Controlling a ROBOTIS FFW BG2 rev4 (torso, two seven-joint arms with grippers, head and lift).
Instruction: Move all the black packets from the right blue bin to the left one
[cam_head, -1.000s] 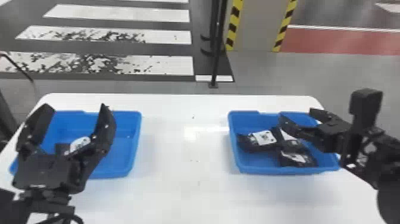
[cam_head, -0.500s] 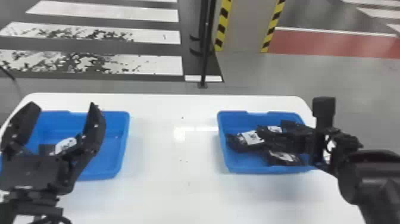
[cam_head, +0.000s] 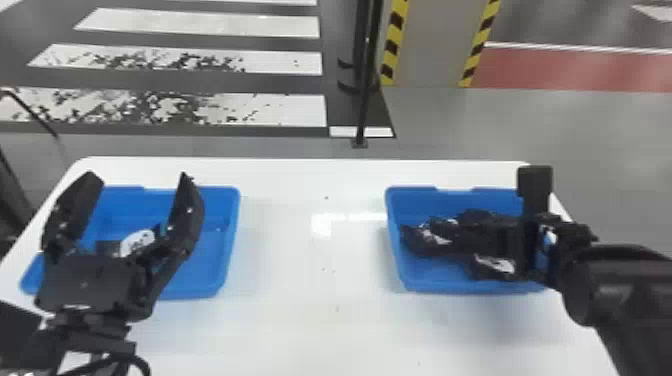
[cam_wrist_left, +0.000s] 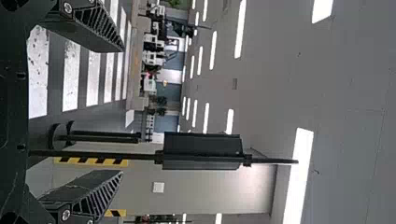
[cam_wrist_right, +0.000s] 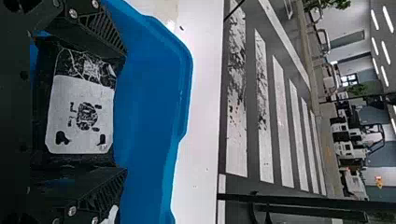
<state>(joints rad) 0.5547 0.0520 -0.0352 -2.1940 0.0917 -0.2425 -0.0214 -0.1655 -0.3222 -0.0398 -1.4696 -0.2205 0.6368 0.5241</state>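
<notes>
In the head view, my left gripper (cam_head: 140, 175) stands open above the left blue bin (cam_head: 231, 240), its fingers pointing up; the left wrist view also has the left gripper (cam_wrist_left: 122, 110) with nothing between its fingers. A black packet with a white label (cam_head: 137, 243) lies in that bin, partly behind it. My right gripper (cam_head: 500, 240) is low over the right blue bin (cam_head: 395, 250), hiding part of a black packet (cam_head: 417, 242) and another one (cam_head: 495, 266). In the right wrist view, the right gripper (cam_wrist_right: 125, 112) is open around a white-labelled packet (cam_wrist_right: 81, 114).
Both bins rest on a white table (cam_head: 310, 310), with bare tabletop between them. A thin black pole (cam_head: 367, 100) stands on the floor beyond the far edge. The right forearm (cam_head: 620, 290) crosses the table's right side.
My right gripper has moved lower and farther left over the packets in the right bin. The left gripper keeps its open pose. The head view has shifted slightly sideways and back.
</notes>
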